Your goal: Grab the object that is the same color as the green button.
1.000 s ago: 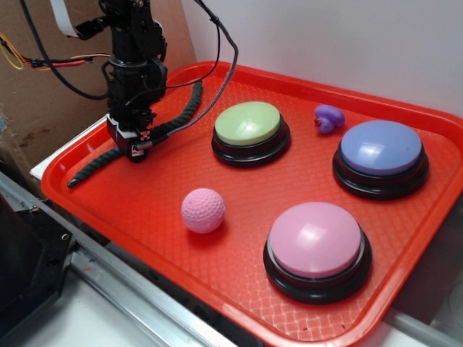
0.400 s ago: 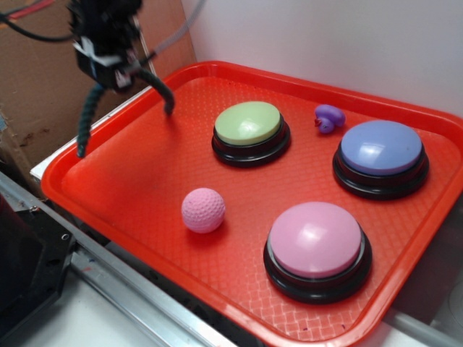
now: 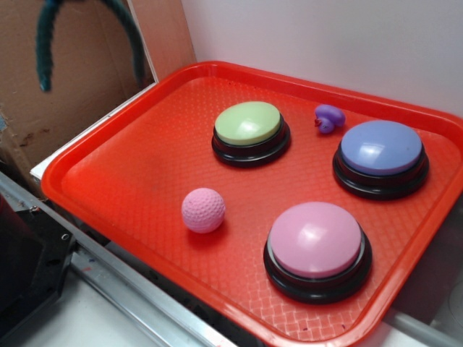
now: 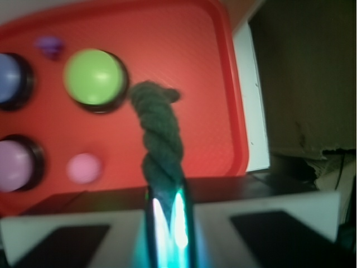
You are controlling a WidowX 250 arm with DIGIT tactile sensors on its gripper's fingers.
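The dark green twisted rope hangs in the air above the upper left corner of the scene, clear of the red plastic tray, its two ends drooping down in front of the brown cardboard backdrop. In the exterior view the gripper itself is out of the picture; only the rope's loose ends show. The wrist view shows the gripper with its fingers pressed close on the middle of the rope, which rises between them as a thick twisted strand. On the tray below sit the round pale green dome button on its black base, the blue-purple dome button to its right, and the pink dome button nearer the front edge. A small purple duck stands between the green and blue-purple buttons, toward the back rim. A pink dimpled ball rests alone on the tray, well apart from the buttons.
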